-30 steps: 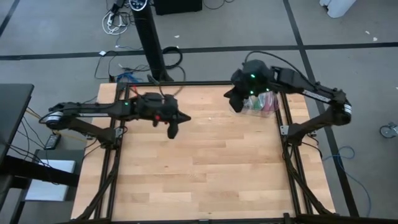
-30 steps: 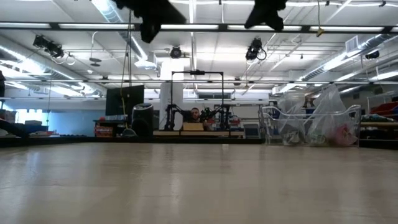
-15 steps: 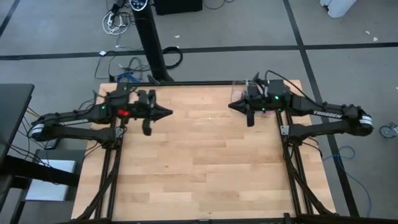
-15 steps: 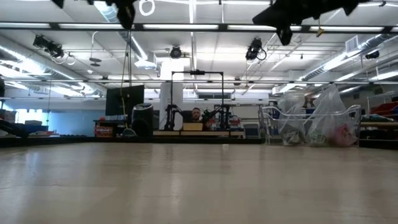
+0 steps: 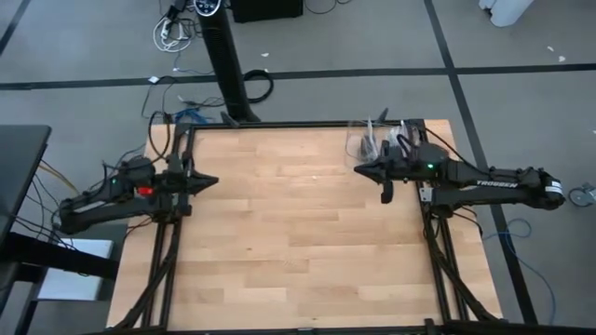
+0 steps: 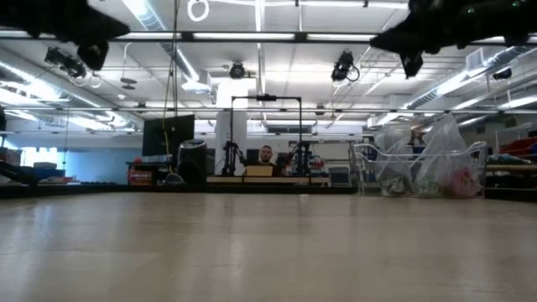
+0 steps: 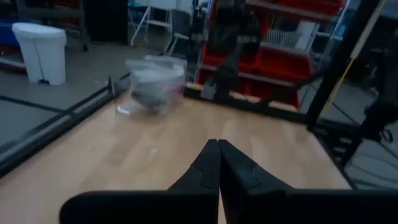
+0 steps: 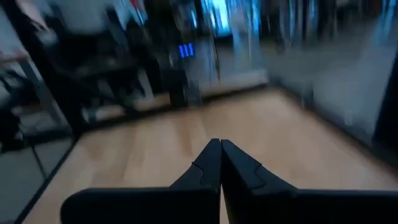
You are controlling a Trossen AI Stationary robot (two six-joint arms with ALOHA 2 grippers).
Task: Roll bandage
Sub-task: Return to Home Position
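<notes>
Wrist views show left hand (image 7: 218, 144) and right hand (image 8: 220, 144) clenched above smooth wooden table (image 7: 124, 168).

A pale wood table (image 5: 298, 233) striped with plank seams, a grey floor (image 5: 521, 56) crossed by dark lines, a black left gripper (image 7: 218, 143) and right gripper (image 8: 221, 143), a clear bin (image 6: 366, 172) holding something pink, and red shelving (image 7: 273, 59).
</notes>
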